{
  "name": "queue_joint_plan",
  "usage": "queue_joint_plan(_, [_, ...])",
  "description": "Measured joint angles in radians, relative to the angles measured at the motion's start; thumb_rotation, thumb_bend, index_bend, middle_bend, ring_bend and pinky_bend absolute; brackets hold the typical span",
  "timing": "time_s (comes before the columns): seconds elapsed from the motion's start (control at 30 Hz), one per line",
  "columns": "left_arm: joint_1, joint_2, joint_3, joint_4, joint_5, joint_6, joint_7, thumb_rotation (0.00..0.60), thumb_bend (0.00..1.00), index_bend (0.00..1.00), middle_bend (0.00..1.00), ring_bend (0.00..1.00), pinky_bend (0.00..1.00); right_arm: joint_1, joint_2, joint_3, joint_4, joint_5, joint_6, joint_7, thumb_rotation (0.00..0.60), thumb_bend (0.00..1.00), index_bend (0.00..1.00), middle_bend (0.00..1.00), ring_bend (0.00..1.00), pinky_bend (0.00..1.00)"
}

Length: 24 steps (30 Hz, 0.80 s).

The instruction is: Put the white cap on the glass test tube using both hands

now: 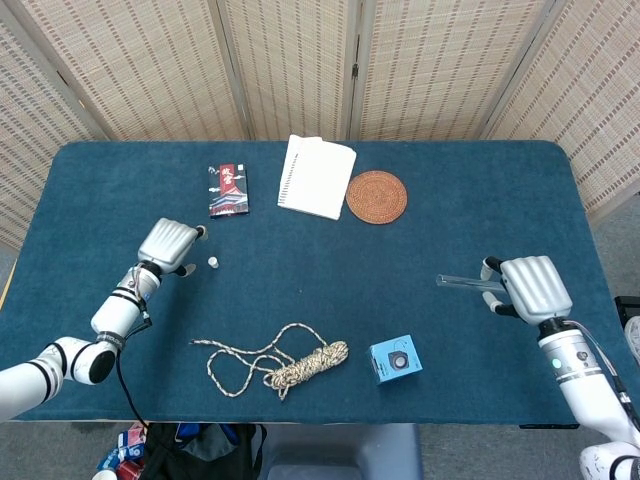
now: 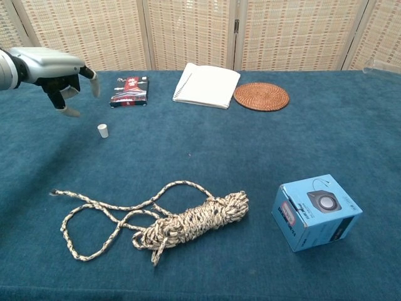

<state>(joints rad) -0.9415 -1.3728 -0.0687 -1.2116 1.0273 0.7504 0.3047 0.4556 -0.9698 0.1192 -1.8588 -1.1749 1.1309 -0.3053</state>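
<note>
The small white cylindrical cap stands alone on the blue cloth-covered table, just beside the left hand, which hangs above the cloth apart from the cap, its fingers loosely curled downward around nothing. At the far right, the right hand holds the clear glass test tube level, the tube's free end pointing toward the table's middle; in the chest view only the tube's tip shows at the right edge.

Between the two hands lie a coiled speckled rope with a loose looped tail and a small light-blue cardboard box, both near the table's front edge. Along the back sit a dark red-and-black packet, a white spiral notebook and a round woven rattan coaster, the notebook and coaster nearly touching. Woven folding screens stand behind the table.
</note>
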Motion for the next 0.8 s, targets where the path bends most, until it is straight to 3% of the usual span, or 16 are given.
queue_joint_plan(0.33, [-0.012,-0.094,-0.017,0.115,-0.035,-0.073,0.002,0.600,0.23,0.39,0.91,0.88,0.89,-0.001,-0.006,0.000,0.011,0.003,-0.009,0.004,0.600,0.68,0.86,1.00,1.00,1.00])
queue_joint_plan(0.8, [-0.044,-0.164,-0.041,0.189,-0.065,-0.131,0.025,0.600,0.28,0.41,0.92,0.89,0.89,0.001,-0.010,0.002,0.019,0.012,-0.020,0.001,0.600,0.68,0.86,1.00,1.00,1.00])
